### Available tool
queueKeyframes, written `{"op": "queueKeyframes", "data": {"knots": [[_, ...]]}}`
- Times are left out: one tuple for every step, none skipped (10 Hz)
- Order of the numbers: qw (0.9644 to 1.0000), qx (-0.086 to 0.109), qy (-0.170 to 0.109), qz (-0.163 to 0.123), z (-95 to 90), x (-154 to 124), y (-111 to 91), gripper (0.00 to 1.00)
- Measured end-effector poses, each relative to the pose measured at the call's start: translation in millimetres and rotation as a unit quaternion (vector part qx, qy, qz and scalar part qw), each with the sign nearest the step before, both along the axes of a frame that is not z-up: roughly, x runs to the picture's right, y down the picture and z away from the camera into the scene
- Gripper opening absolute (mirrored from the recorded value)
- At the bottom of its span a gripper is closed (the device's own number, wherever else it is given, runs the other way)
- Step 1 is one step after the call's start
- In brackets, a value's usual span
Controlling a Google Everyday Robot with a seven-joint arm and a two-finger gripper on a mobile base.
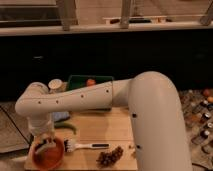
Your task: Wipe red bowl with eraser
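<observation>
The red bowl [48,157] sits at the front left corner of the wooden tabletop [100,125]; we judge it rigid, light and smooth, likely to slide if pressed sideways. A whitish block inside it, probably the eraser [49,147], lies right under the tool [44,141]; we judge it small, light and slightly yielding, best taken by its long sides; whether the tool holds it we cannot tell. Just right lies a white-headed brush [82,146]; beyond it, dark grapes [110,156]; behind, a green tray [77,82].
</observation>
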State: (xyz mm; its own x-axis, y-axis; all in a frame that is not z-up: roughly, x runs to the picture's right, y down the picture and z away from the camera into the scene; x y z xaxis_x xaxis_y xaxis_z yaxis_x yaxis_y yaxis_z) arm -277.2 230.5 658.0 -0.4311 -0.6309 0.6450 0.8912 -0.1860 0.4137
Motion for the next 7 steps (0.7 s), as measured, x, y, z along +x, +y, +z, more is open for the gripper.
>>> {"op": "queueKeyframes", "data": {"knots": [[1.0, -0.004, 0.002, -0.001, -0.9, 3.5, 2.8, 0.04], [1.0, -0.008, 0.002, -0.001, -2.1, 6.0, 5.6, 0.04], [0.9999, -0.013, 0.004, 0.0, -3.3, 9.6, 8.3, 0.04], [0.9999, -0.016, 0.004, 0.002, -3.2, 10.9, 9.0, 0.04], [0.9999, -0.016, 0.005, 0.002, -3.0, 11.0, 9.0, 0.04], [0.9999, -0.016, 0.004, 0.001, -3.6, 10.0, 9.4, 0.04], [0.9999, -0.016, 0.003, 0.001, -3.7, 9.8, 9.5, 0.04]]}}
